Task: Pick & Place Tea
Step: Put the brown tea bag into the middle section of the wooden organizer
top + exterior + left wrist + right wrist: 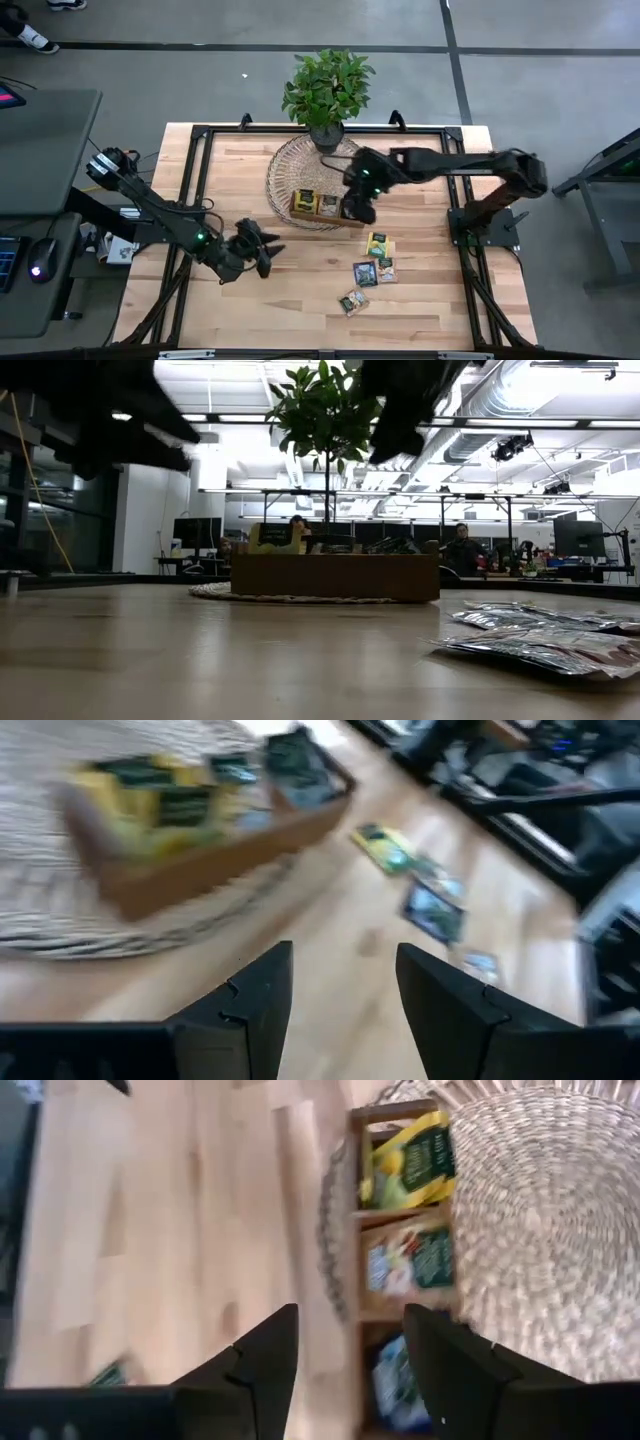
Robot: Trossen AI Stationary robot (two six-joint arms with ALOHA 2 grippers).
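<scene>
Right gripper [360, 208] sits over the right end of the wooden tray [327, 221], center of the high view, on the woven mat [285, 172]. In the right wrist view its fingers [262, 1365] stand apart with nothing between them, hanging above the tray's blue-sachet compartment [400, 1380]. Looks like a drop-off moment, jaws empty.

Tea: tray holds sachets in 3 compartments, yellow-green [412, 1160], green-labelled [420, 1260] and dark blue. About 4 loose sachets [372, 268] lie on the bare table [300, 300], lower right of center, well apart from the tray. The low view shows them flat at right [545, 635].

Left gripper [262, 250] hovers left of center, near the mat's lower edge, fingers [250, 1005] parted and empty.

Doing the step well:
- Lift the right gripper straight up, clear of the tray wall, before swinging away, so the stacked sachets aren't dragged out.
- Next pick: the yellow-green sachet [377, 243] nearest the tray is likely easiest.
- Sachets are thin and flat, so come down steep and pinch an edge; a slide on the wood is the risk.
- Match wrapper colour to compartment.
- Keep the left arm out of the right arm's path.
</scene>
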